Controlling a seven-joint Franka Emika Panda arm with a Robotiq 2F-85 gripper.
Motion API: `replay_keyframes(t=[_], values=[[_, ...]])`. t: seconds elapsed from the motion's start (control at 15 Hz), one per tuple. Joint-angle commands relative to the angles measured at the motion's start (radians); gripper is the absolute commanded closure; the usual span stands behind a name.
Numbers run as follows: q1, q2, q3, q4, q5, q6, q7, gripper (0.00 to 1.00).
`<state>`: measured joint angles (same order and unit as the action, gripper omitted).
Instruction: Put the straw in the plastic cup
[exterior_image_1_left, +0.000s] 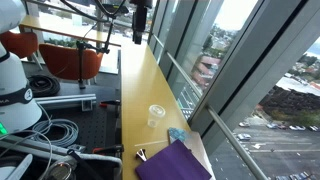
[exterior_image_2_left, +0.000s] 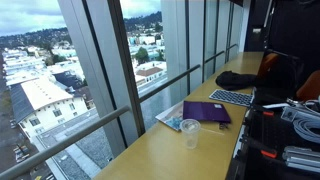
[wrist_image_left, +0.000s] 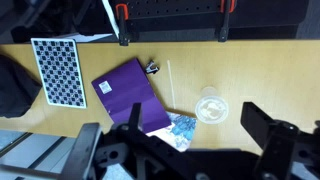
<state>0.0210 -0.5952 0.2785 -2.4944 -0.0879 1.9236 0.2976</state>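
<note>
A clear plastic cup (wrist_image_left: 211, 107) stands upright and empty on the wooden table; it shows in both exterior views (exterior_image_1_left: 155, 116) (exterior_image_2_left: 190, 132). A thin pale straw (wrist_image_left: 169, 85) lies flat on the table between the cup and a purple notebook (wrist_image_left: 128, 95). It is faint in the exterior views. My gripper (wrist_image_left: 180, 150) is high above the table, open and empty, with its two dark fingers wide apart at the bottom of the wrist view. In an exterior view it hangs near the top (exterior_image_1_left: 140, 20).
A blue patterned packet (wrist_image_left: 180, 127) lies by the notebook's corner, next to the cup. A small binder clip (wrist_image_left: 153, 68) and a checkerboard sheet (wrist_image_left: 55, 70) lie on the table. A black cloth (exterior_image_2_left: 237, 79) lies farther along. Windows run along the table's edge.
</note>
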Motion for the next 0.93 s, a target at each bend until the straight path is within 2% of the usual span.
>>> replay_keyframes(t=[0.0,0.2,0.47,0.73,0.87], values=[[0.024,0.004,-0.020,0.003,-0.013,-0.003,0.011,0.00],[0.002,-0.004,-0.054,-0.053,-0.038,0.064,-0.007,0.00],[-0.020,-0.009,-0.140,-0.183,-0.087,0.288,-0.081,0.00],[-0.033,0.075,-0.246,-0.242,-0.107,0.512,-0.280,0.00],[-0.021,0.151,-0.302,-0.236,-0.082,0.586,-0.400,0.00]])
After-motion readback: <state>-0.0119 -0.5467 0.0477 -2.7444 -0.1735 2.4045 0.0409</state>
